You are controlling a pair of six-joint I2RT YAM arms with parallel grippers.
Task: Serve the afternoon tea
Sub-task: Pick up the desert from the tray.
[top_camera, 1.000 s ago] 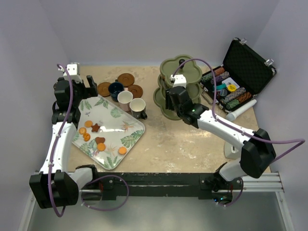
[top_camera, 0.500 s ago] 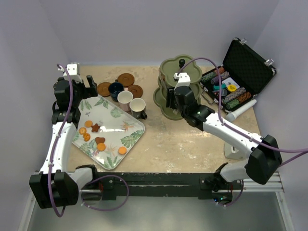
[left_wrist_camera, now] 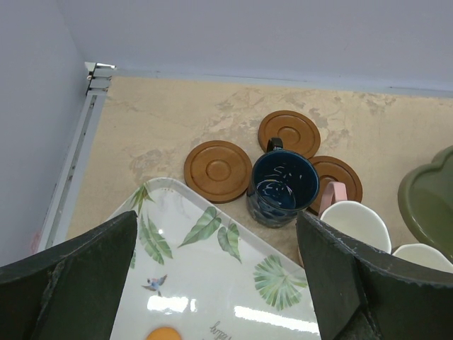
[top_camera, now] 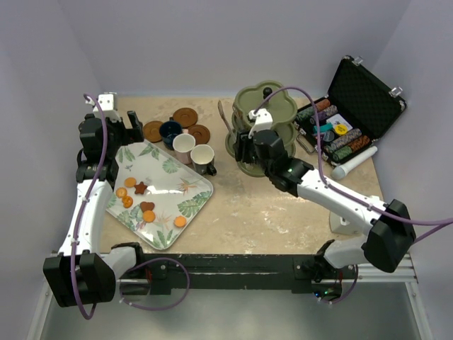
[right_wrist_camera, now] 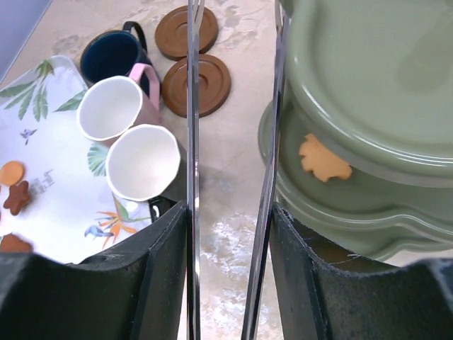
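Note:
My right gripper (top_camera: 245, 145) (right_wrist_camera: 230, 212) is part open around metal tongs (top_camera: 228, 119) (right_wrist_camera: 191, 106), whose blades reach past the left edge of the olive-green three-tier stand (top_camera: 265, 106) (right_wrist_camera: 368, 78). An orange leaf biscuit (right_wrist_camera: 323, 159) lies on a lower tier. The navy cup (top_camera: 170, 131) (left_wrist_camera: 283, 188), pinkish-white cup (top_camera: 184, 145) (right_wrist_camera: 110, 108) and cream cup (top_camera: 202, 157) (right_wrist_camera: 143, 163) stand beside three brown saucers (top_camera: 185, 117) (left_wrist_camera: 218, 171). Several biscuits (top_camera: 141, 188) lie on the tray. My left gripper (top_camera: 124, 127) (left_wrist_camera: 219, 255) is open and empty above the tray's far corner.
The leaf-patterned white tray (top_camera: 187, 188) (left_wrist_camera: 205, 276) lies at the left. An open black case of poker chips (top_camera: 354, 106) stands at the far right, with a white cylinder (top_camera: 352, 163) in front of it. Walls close the table's back and sides.
My right gripper swung with the tongs, first toward the stand, then back left; the tongs now lie along the stand's left side. The left arm has not moved.

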